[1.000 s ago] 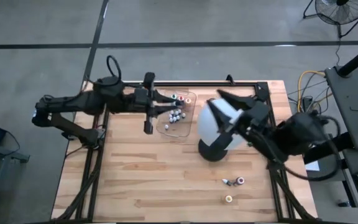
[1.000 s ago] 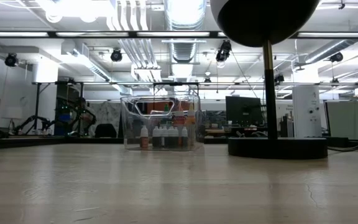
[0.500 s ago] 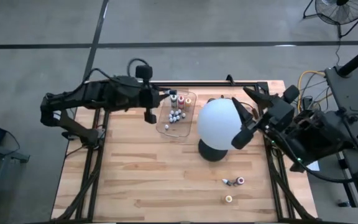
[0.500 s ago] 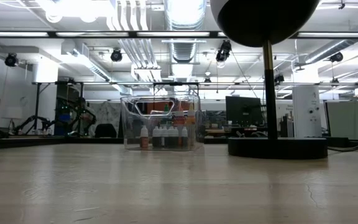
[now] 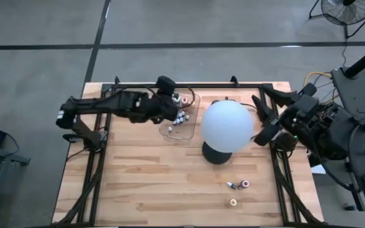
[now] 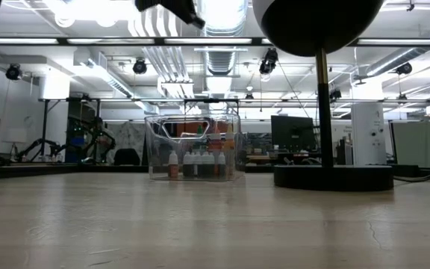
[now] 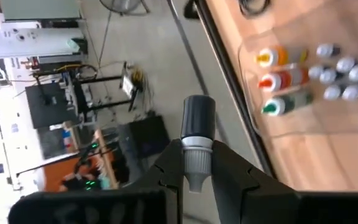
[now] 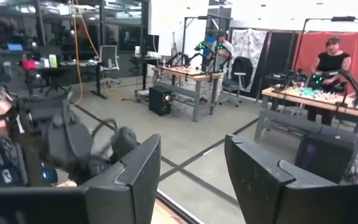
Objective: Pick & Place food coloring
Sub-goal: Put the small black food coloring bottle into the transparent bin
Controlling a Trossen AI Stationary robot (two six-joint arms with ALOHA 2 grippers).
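Above the clear tray (image 5: 181, 126), the left gripper (image 7: 193, 163) clamps a dark-bodied vial (image 7: 197, 140) — the right gripper (image 8: 188, 165), far right, gapes empty.

No text or label can be read anywhere

The high view looks straight down on the whole table (image 5: 170, 183) from well above. The low view sits at tabletop height, facing level across the boards toward the clear tray (image 6: 193, 147), which the high view places near 12 o'clock (image 5: 180, 120). The left wrist view looks past its own fingers (image 7: 229, 174) onto that same tray from near. The right wrist view faces off the table into the room, where a person (image 8: 333, 62) shows.
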